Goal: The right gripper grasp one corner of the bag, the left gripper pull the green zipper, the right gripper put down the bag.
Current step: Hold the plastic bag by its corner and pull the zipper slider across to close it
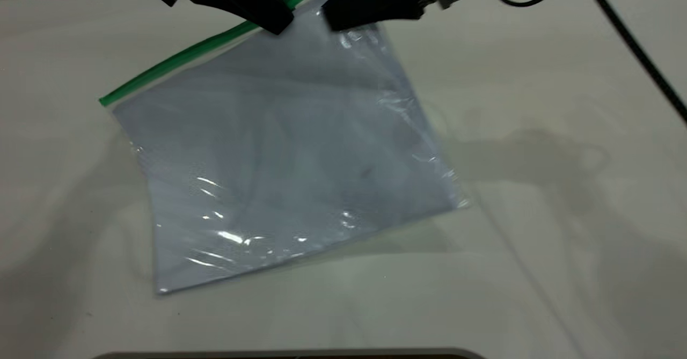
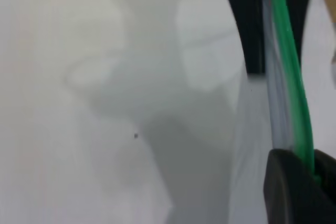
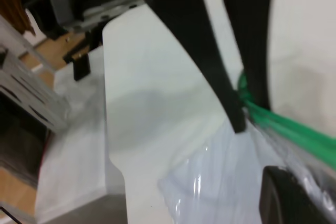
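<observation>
Bag [image 1: 279, 155] hangs unlabelled — both tools pinch green zipper [image 1: 182, 58].

Lighting's pretty soft and even overall, a bit dim. The counter [image 1: 563, 241] shows broad, fuzzy shadows, one beside the bag [image 1: 279, 160] on its right and darker patches at the lower corners. Sharp white glare streaks sit on the bag's lower crinkles and along its right edge. The exterior view is slightly soft. Both wrist views are properly blurry: in the left wrist view the green zipper [image 2: 289, 66] smears, and close dark parts are out of focus.
</observation>
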